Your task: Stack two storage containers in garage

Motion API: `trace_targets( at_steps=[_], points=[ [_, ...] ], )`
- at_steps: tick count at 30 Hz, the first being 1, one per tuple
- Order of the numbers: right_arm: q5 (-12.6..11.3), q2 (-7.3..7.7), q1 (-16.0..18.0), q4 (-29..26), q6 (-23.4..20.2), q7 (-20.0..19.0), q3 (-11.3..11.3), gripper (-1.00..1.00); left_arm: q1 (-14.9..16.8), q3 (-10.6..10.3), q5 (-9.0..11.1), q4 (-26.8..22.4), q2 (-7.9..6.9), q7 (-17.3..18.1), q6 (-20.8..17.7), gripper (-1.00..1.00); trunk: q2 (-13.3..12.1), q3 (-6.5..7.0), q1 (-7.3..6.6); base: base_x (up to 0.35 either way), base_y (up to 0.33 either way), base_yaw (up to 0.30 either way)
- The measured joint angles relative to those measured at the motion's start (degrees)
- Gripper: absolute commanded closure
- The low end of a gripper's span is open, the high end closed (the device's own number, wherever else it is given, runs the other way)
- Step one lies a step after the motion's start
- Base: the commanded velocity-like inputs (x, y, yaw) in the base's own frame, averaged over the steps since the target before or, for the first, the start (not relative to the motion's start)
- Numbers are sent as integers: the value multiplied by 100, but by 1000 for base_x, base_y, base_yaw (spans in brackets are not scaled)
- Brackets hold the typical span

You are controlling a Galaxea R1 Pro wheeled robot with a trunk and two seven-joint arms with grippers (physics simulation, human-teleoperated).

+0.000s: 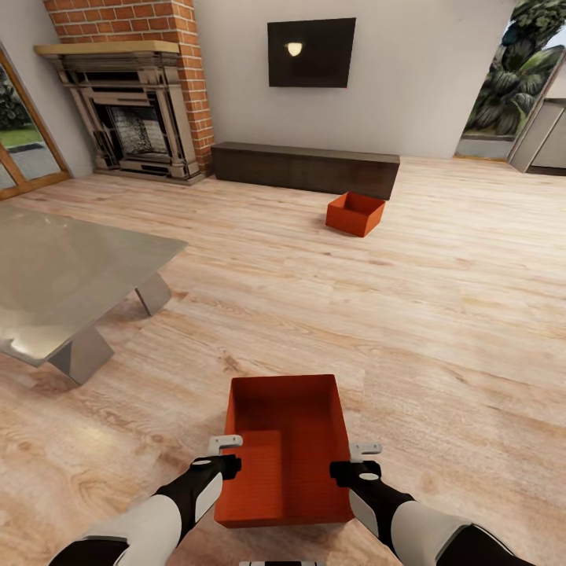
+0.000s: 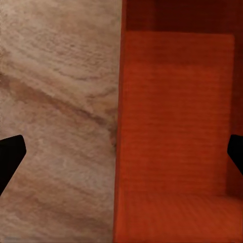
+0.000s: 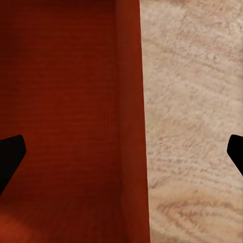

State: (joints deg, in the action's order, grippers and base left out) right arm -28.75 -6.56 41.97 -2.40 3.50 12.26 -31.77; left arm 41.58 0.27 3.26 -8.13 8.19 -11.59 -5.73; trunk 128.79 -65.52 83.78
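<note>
We straddle each side wall of the near bin (image 1: 284,448) with our left tool (image 1: 226,454) and right tool (image 1: 355,460), both wide, ready to lift.

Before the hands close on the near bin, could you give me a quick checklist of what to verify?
1. Left hand straddles the near bin's left wall: ok, in the left wrist view the wall runs between the open fingertips.
2. Right hand straddles the right wall: ok, the wall sits between the open fingertips.
3. Both hands level across the bin: ok, at about matching spots on opposite walls.
4. Bin empty: ok, nothing shows inside.
5. Hands low enough for a firm grip: cannot tell.
6. Far bin located: ok, on the wood floor before the dark cabinet.
</note>
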Motion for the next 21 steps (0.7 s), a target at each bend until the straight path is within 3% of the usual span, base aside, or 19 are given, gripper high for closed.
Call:
trace_targets(
  at_steps=[21],
  points=[
    [-10, 8, 2, -1, 0, -2, 0, -100, 0, 0, 22, 0, 6, -59, -12, -100, 160, -72, 88, 0, 0, 0]
  ],
)
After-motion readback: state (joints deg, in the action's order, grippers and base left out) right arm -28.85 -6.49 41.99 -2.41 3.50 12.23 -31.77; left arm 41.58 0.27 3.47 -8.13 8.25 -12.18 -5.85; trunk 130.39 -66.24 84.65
